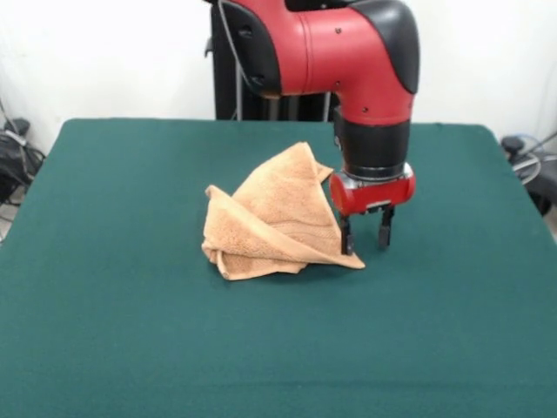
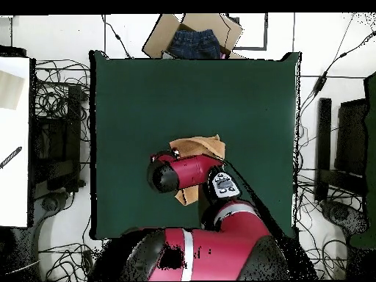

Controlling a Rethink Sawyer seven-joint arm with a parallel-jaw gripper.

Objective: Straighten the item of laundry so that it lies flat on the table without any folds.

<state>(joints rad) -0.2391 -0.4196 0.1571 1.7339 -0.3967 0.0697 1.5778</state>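
The light orange-tan towel (image 1: 274, 218) lies in a folded, peaked heap near the middle of the green table (image 1: 130, 305). My gripper (image 1: 365, 235) points down at the towel's left corner, close above the table. Its fingers (image 1: 346, 235) stand apart with an empty gap between them; the right one is right at the towel's edge. In the overhead view the arm covers the gripper and much of the towel (image 2: 200, 145), which lies on the table (image 2: 147, 95).
A cardboard box holding blue denim (image 2: 192, 37) sits past the table's far edge in the overhead view. Cables lie on the floor on both sides. A white surface (image 2: 15, 139) stands to the left.
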